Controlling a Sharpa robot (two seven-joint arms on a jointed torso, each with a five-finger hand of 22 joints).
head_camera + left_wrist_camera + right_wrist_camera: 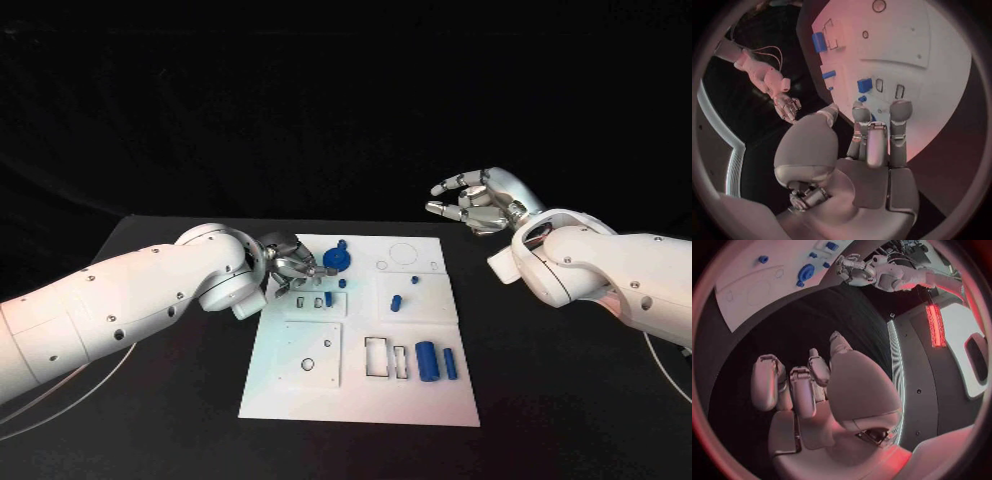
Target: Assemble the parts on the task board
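Black table (173,400): left hand (293,266) curled empty over task board (361,400); right hand (477,202) raised, fingers loosely apart, empty.

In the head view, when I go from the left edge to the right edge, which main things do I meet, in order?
left arm → left hand → round blue part → large blue cylinder → right hand → right arm

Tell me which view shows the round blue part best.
Head view: the round blue part sits almost unobstructed on the task board, beside the left hand. Right wrist view shows it small, near the rim. I can't identify it in the left wrist view.
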